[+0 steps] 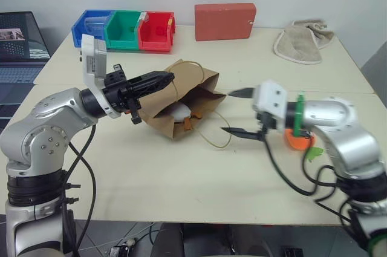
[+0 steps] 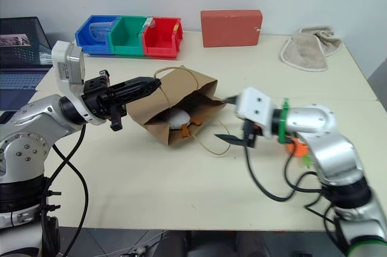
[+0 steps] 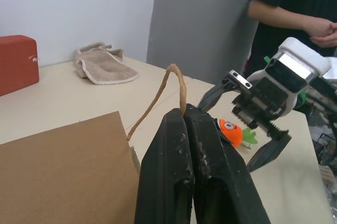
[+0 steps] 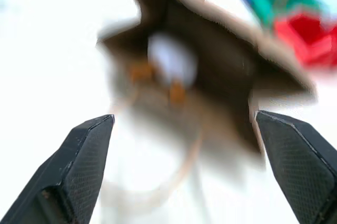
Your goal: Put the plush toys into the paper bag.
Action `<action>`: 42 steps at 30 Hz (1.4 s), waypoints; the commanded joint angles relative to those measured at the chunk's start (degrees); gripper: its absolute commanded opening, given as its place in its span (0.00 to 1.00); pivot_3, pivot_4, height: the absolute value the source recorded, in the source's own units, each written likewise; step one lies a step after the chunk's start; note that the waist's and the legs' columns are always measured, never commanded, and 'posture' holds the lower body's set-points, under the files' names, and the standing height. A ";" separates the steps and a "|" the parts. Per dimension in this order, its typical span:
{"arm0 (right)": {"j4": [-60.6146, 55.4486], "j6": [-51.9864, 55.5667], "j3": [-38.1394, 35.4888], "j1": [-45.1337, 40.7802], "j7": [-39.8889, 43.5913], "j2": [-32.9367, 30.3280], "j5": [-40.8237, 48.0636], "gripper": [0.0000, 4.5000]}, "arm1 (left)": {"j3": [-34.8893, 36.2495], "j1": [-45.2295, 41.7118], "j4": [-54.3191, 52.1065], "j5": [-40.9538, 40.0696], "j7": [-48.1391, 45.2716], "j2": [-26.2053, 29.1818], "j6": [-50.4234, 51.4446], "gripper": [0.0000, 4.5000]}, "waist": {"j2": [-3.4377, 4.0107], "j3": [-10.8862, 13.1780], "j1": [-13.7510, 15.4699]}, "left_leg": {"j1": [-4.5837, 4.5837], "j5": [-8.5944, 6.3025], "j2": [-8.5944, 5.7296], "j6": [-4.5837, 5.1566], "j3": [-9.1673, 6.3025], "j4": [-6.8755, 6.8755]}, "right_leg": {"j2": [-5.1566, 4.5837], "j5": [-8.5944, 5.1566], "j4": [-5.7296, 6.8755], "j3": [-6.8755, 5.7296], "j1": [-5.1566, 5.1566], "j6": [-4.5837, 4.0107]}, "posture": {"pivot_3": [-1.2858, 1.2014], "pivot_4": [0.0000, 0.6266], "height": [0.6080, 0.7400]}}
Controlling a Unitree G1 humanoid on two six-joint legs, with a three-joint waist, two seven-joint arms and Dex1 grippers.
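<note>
One plush toy, the white bird, lies inside the paper bag at frame centre, held open by the left gripper, fingers clamped on its cord handle. The right gripper, fingers apart, should turn toward the carrot at right.

My black fingers frame a brown paper bag with tan cord handles; inside, a white bird toy with orange feet. An orange, green-leafed carrot toy lies on the cream table; blue, green, red bins behind.
</note>
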 commanded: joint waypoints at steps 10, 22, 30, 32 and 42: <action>15.19 -12.17 -6.74 18.48 -6.05 -16.51 -13.79 0.99 | -0.13 -0.83 0.57 1.73 -2.98 0.61 -1.30 0.00 | -0.04 0.02 -0.84 | 0.07 0.00 0.00 0.01 0.24 0.07 | 0.00 0.00 -0.06 0.22 0.00 0.01 | 0.52 0.24 1.00; 18.73 -13.36 -5.08 14.10 -7.78 -12.08 -14.22 0.39 | 0.83 -0.35 -0.30 1.83 -2.71 0.96 -0.65 0.00 | -0.04 0.02 -0.32 | 0.05 0.01 -0.01 0.00 0.17 0.07 | 0.00 0.00 -0.03 0.18 0.02 0.02 | 0.52 0.24 1.00; 13.22 -10.89 -6.63 11.32 -3.52 -11.01 -7.42 0.00 | 1.56 -0.53 -0.30 1.06 -2.01 0.84 -0.37 0.00 | -0.03 0.03 -0.41 | 0.05 0.01 -0.01 0.00 0.18 0.08 | 0.00 0.00 -0.02 0.18 0.02 0.01 | 0.52 0.24 1.00; 7.04 -6.96 -6.80 8.16 -1.01 -9.95 -1.04 0.00 | 1.72 -0.79 -0.17 0.94 -2.08 1.09 -0.20 0.00 | -0.02 0.03 -0.59 | 0.06 0.01 0.00 0.00 0.18 0.07 | 0.00 0.00 0.01 0.19 0.01 0.01 | 0.52 0.24 1.00; 3.29 0.01 4.19 -5.98 -3.03 -0.01 3.75 0.00 | 1.00 -2.73 -0.24 1.00 -2.58 1.09 -0.19 0.00 | -0.06 0.03 0.10 | 0.03 0.01 0.00 0.00 0.06 0.09 | 0.00 0.00 0.01 0.07 0.04 0.01 | 0.52 0.24 1.00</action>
